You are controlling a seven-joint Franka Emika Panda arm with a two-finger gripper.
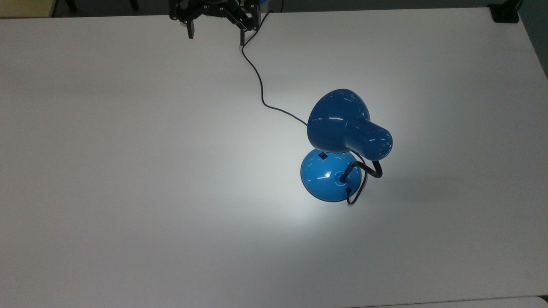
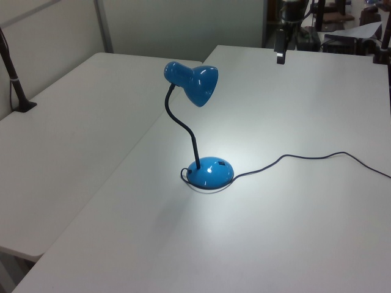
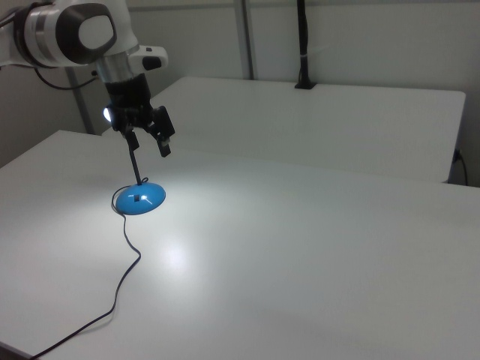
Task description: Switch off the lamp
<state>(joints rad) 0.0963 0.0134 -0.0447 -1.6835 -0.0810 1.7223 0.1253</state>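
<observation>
Top view, table: white table point(image 1: 128, 171) fills most of the frame; a bright pool of light lies on it just below and to the top view's left of the lamp base.
Lamp: blue lamp point(image 1: 342, 128) stands right of centre in the top view, well apart from the gripper.
Lamp state: lit, judging by the glow on the tabletop around the base.
Shade: bell-shaped shade point(image 2: 194, 81) sits high on a black bent neck point(image 2: 181, 125), mouth angled down toward the left view's right.
Base: round domed base point(image 1: 329, 176) rests flat on the table; a small black switch point(image 1: 323, 155) sits on its upper side, near the shade's edge in the top view.
Cord: thin black cord point(image 1: 261, 85) runs from the base across the table up to the far edge, passing just beside the gripper.
Gripper: black gripper point(image 1: 215, 34) hangs at the top edge of the top view, fingers spread apart, nothing between them.
Right view, arm: white arm point(image 3: 75, 34) reaches in from the right view's upper left.
</observation>
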